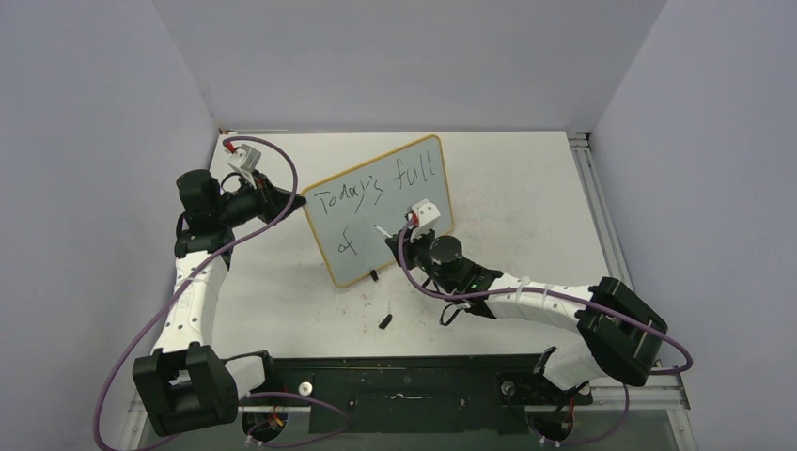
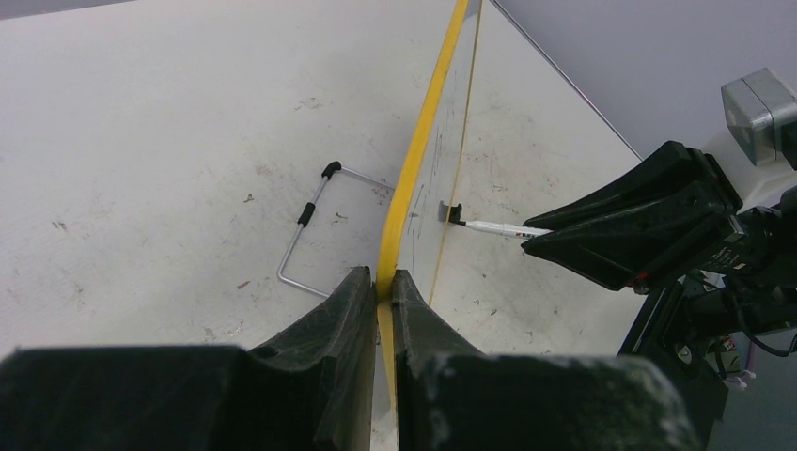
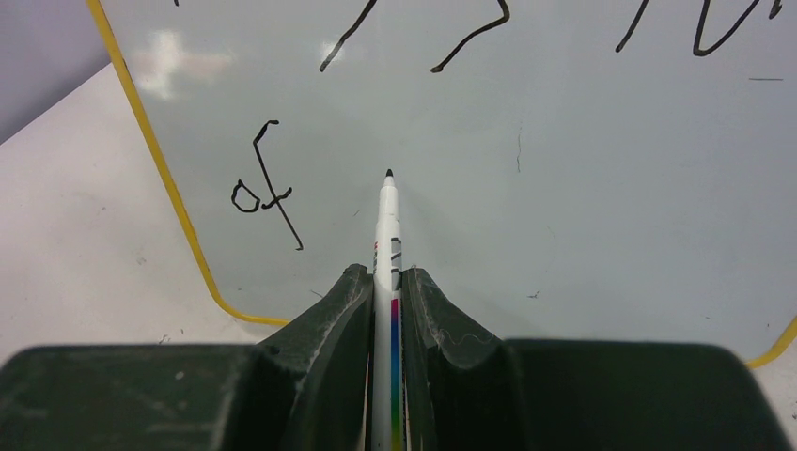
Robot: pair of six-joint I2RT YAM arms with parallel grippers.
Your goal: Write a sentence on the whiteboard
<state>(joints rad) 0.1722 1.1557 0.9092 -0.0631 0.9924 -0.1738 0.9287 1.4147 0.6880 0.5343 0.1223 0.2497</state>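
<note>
A white bench (image 1: 526,188) between pale grey walls carries the whiteboard (image 1: 376,214), which stands propped near the middle. The left fingers (image 2: 343,315) are clenched on its yellow left edge. The right fingers (image 3: 343,305) grasp a marker (image 3: 386,211), its tip at the face just right of "of". The sentence (image 1: 376,193) reads "Today's full of". A small black piece (image 1: 385,320) lies on the bench in front.

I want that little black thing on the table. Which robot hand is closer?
Right. The right gripper holds the marker at the whiteboard, beyond the black thing; the left gripper clamps the board's left edge, farther off.
</note>
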